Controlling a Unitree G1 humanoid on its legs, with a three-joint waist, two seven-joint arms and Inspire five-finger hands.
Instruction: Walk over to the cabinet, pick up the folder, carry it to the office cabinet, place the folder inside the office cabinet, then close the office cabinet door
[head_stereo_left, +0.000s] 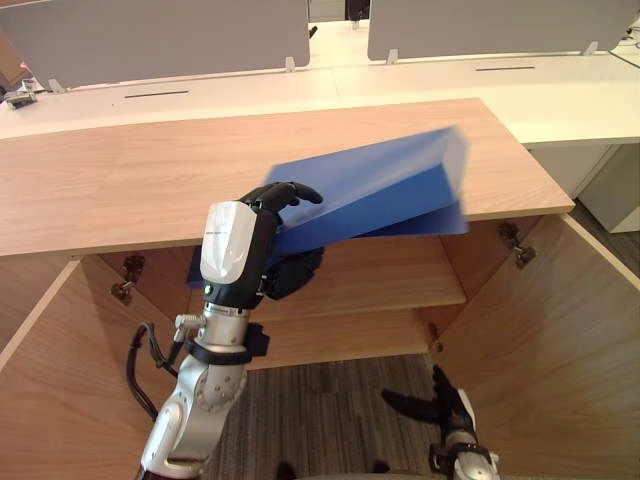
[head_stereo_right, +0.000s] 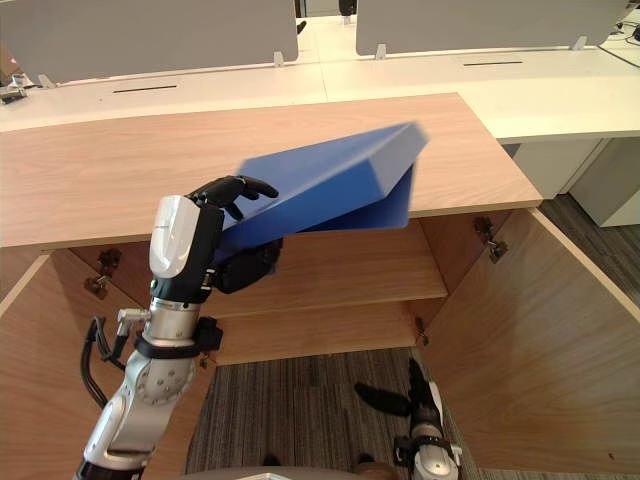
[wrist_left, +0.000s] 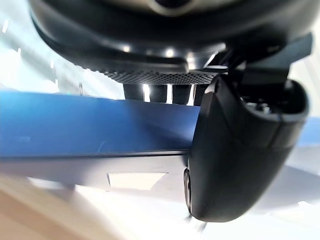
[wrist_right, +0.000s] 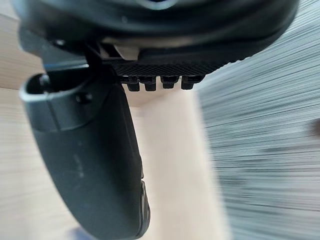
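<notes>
My left robot hand (head_stereo_left: 245, 240) was clamped on the blue folder (head_stereo_left: 380, 185) (tilted up beyond it), cabinet shelf (head_stereo_left: 380, 272) below; right robot hand (head_stereo_left: 445, 405) hung low, fingers relaxed.

We are looking at a brightly, evenly lit office, with light falling from overhead. The white desks (head_stereo_left: 560, 100) are glaring pale; the wooden cabinet top (head_stereo_left: 120, 180) is glowing warm, and the shelf (head_stereo_left: 400, 268) beneath is sitting in softer shade. Close up, small highlights are glinting on the dark left hand (wrist_left: 240, 160) holding the blue folder (wrist_left: 75, 125).
</notes>
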